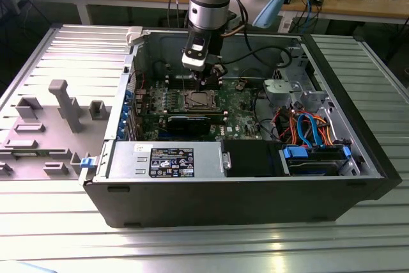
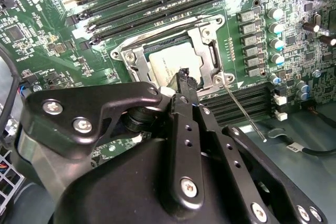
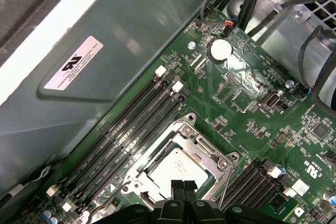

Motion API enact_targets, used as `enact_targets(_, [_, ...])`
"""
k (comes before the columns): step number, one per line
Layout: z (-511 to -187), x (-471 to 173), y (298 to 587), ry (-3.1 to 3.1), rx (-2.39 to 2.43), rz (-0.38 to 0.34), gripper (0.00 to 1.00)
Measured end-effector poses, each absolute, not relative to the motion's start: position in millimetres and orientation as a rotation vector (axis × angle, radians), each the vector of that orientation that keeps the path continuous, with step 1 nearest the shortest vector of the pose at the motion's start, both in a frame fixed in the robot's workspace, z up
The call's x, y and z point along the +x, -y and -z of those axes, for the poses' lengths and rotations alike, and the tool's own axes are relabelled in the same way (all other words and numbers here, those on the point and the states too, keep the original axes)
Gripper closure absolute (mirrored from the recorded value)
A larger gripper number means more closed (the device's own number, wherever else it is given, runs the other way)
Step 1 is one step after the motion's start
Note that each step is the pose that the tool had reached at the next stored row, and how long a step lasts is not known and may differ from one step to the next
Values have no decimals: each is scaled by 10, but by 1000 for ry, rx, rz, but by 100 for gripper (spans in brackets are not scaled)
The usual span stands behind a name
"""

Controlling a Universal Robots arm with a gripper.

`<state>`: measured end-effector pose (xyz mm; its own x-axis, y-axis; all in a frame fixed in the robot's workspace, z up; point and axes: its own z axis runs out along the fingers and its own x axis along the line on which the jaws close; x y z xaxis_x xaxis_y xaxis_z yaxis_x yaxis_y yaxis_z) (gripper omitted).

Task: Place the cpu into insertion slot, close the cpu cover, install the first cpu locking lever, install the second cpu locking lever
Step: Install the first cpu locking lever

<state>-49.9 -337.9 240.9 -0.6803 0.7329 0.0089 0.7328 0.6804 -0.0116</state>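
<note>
The chip [image 2: 169, 62] already lies in the socket [image 1: 199, 100], silver top up. The cover [image 2: 209, 51] looks folded down around it, its window framing the chip. The jaws are pressed together with nothing between them. The gripper [image 3: 182, 188] hangs right at the socket's edge, tips over the cover's rim — whether they touch the metal I cannot tell. 1 thin lever [image 2: 244, 114] slants away from a corner of the socket and seems not yet hooked down.

Judging by this, the work stands at seating the cover and the 1st lever. To do it well, the paired tips should bear only on the frame's metal, never on the chip's top or the green board [image 3: 247, 93] beside the socket. The cover needs to sit flat on all 4 sides of the socket before any lever takes load — a tilted frame would press the chip unevenly. A lever wants a steady sweep along its arc toward the socket's catch, since a thin rod can slip off smooth tips. The memory slots [image 3: 131, 140] next to the socket leave little room to stray.
</note>
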Motion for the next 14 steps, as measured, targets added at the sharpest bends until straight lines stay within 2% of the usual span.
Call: enact_targets(14, [-2409, -499, 3379, 2886, -1209, -11, 89])
